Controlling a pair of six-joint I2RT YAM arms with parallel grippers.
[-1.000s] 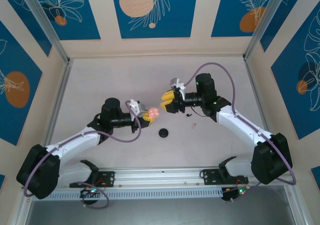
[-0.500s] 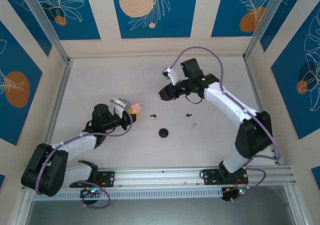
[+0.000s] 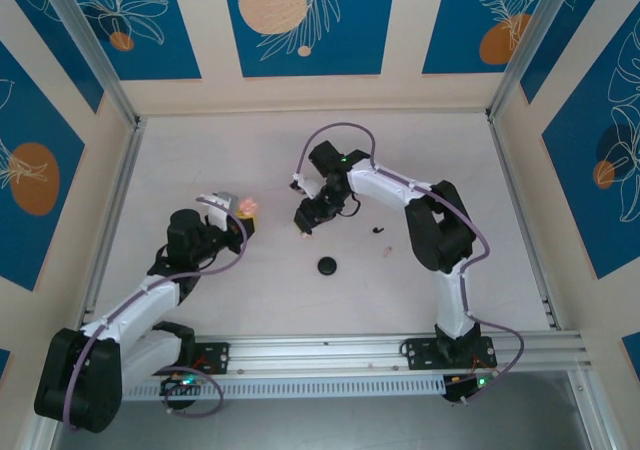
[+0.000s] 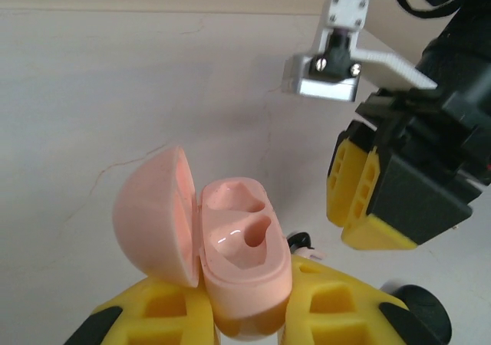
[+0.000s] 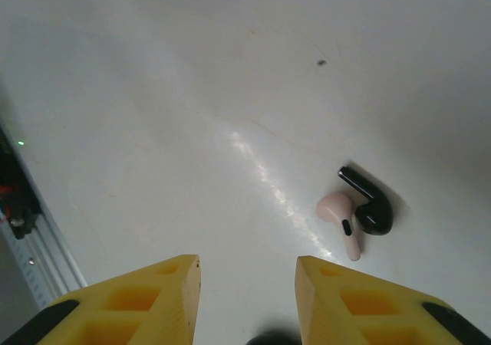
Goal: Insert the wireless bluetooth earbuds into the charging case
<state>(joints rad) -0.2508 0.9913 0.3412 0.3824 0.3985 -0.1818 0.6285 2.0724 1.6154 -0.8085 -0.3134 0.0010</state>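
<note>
A pink charging case (image 4: 242,257) stands with its lid swung open to the left and both wells empty. My left gripper (image 4: 242,303) is shut on its base; in the top view the case (image 3: 246,205) sits at the gripper's (image 3: 238,214) tip. One pink earbud (image 5: 341,219) and one black earbud (image 5: 371,206) lie touching on the table. My right gripper (image 5: 247,267) hovers above the table with its jaws open and empty, the pair ahead and to the right of its fingertips. From above, the right gripper (image 3: 304,222) points down at mid-table.
A black round disc (image 3: 327,266) lies near the middle front. A dark speck (image 3: 377,230) and a pinkish speck (image 3: 387,251) rest to the right of the right gripper. The right gripper (image 4: 376,195) hangs just beyond the case. Walls enclose the table (image 3: 200,160).
The grippers were tip to tip at mid-table; the left has pulled back to the left with the case. The right arm swung left and lowered toward the two earbuds on the table.
</note>
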